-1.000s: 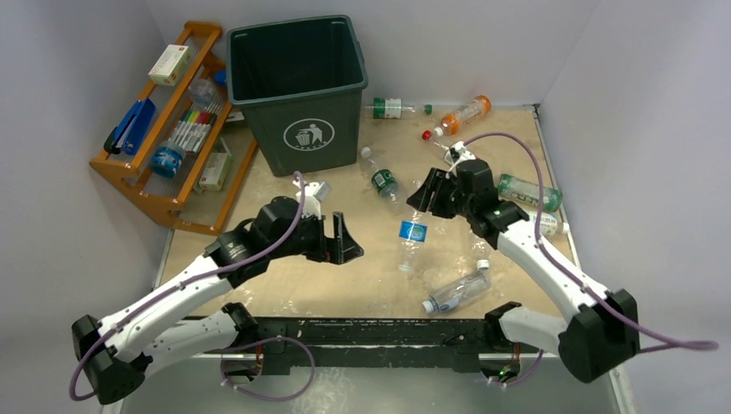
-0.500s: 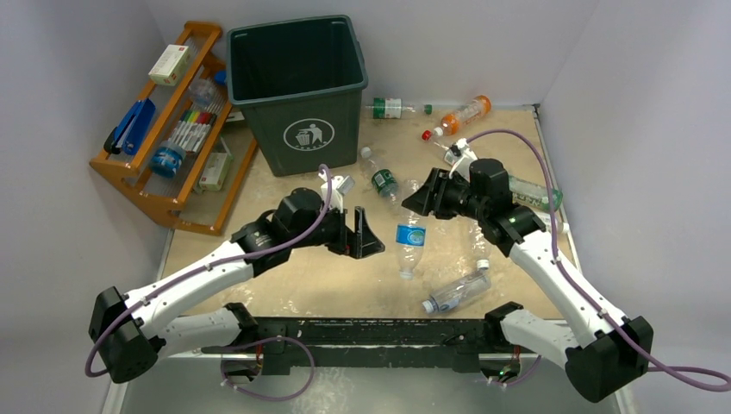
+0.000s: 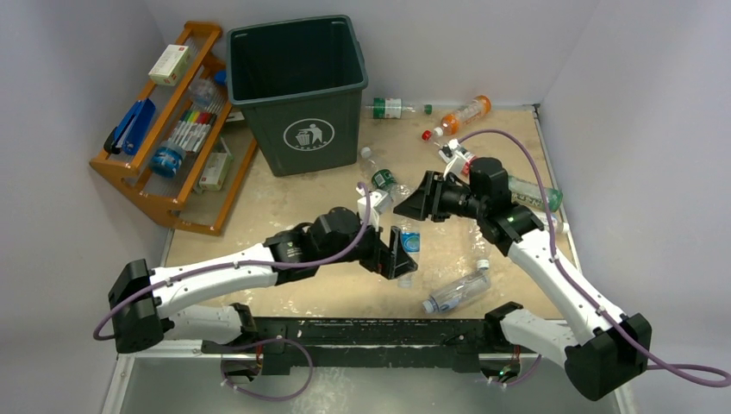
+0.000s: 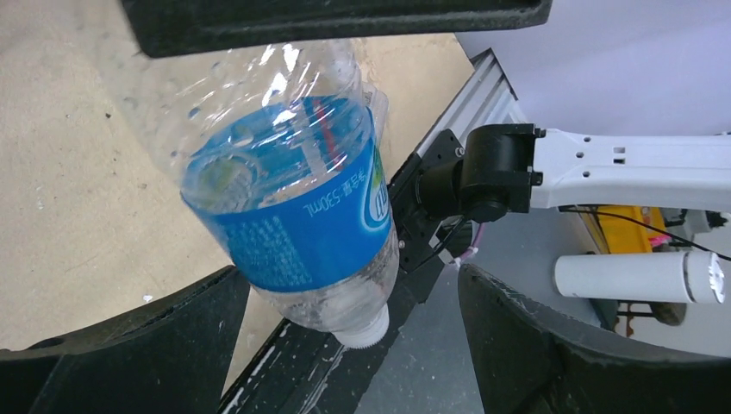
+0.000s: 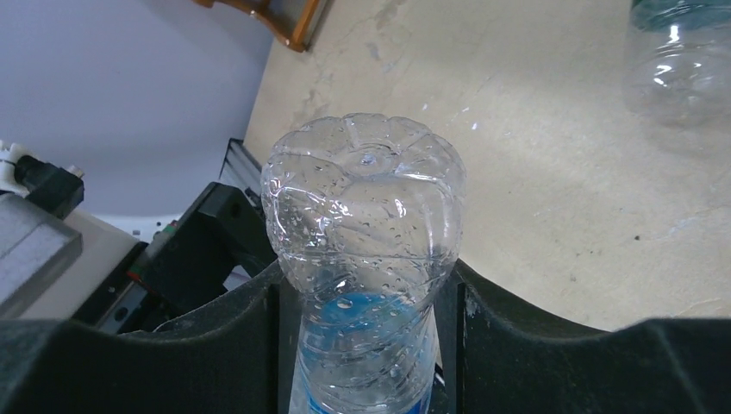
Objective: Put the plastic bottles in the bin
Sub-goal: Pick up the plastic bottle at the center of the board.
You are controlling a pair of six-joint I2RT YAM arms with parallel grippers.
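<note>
A clear plastic bottle with a blue label (image 3: 411,242) slants at mid-table, its cap pointing at the near edge. My right gripper (image 3: 415,201) is shut on it near its base (image 5: 366,198), the fingers (image 5: 509,328) pressing both sides. My left gripper (image 3: 399,251) is open around the label end (image 4: 302,216), with a wide gap on the right-hand side. Its fingers (image 4: 534,345) do not press the bottle. The dark green bin (image 3: 297,86) stands at the back left. Other bottles lie loose: green-labelled (image 3: 384,181), orange (image 3: 463,113), green (image 3: 530,191), clear (image 3: 455,291).
An orange wooden rack (image 3: 172,129) with markers and boxes leans left of the bin. Another green-labelled bottle (image 3: 390,108) lies against the back wall, and a small red-labelled one (image 3: 455,157) behind my right wrist. A black rail (image 3: 371,332) runs along the near edge.
My left arm has swung right, bringing its open jaws around the blue-labelled bottle. The right gripper has shifted slightly left, still holding that bottle.
</note>
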